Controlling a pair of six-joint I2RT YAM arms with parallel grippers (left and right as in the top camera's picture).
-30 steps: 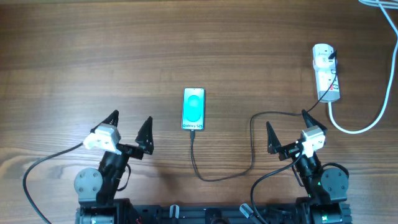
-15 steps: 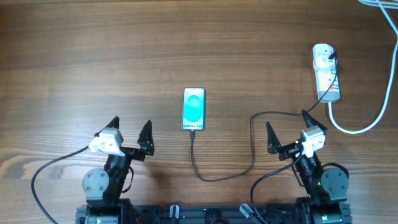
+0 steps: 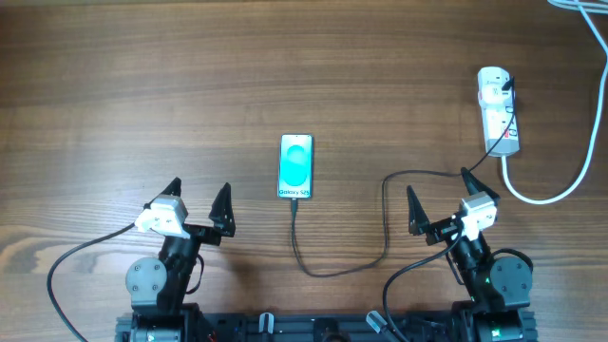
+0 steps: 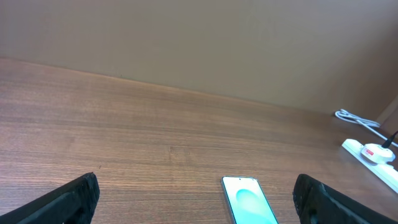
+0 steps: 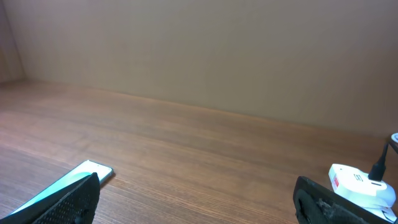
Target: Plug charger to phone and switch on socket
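The phone (image 3: 296, 167) lies flat mid-table, screen lit cyan. The thin black charger cable (image 3: 384, 214) runs from the phone's near end, loops forward and right, then up to the white socket strip (image 3: 497, 110) at the far right. My left gripper (image 3: 198, 199) is open and empty, to the front left of the phone. My right gripper (image 3: 438, 201) is open and empty, to the front right, beside the cable. The phone also shows in the left wrist view (image 4: 250, 200) and the right wrist view (image 5: 68, 183). The socket also shows in the right wrist view (image 5: 362, 182).
A thick white cord (image 3: 570, 180) curves from the socket's near end out to the table's right edge and up to the far right corner. The wooden table (image 3: 142, 95) carries nothing else.
The left arm drew back a little toward the near edge in the first half second, then held still. The right arm, phone and cable have not moved.
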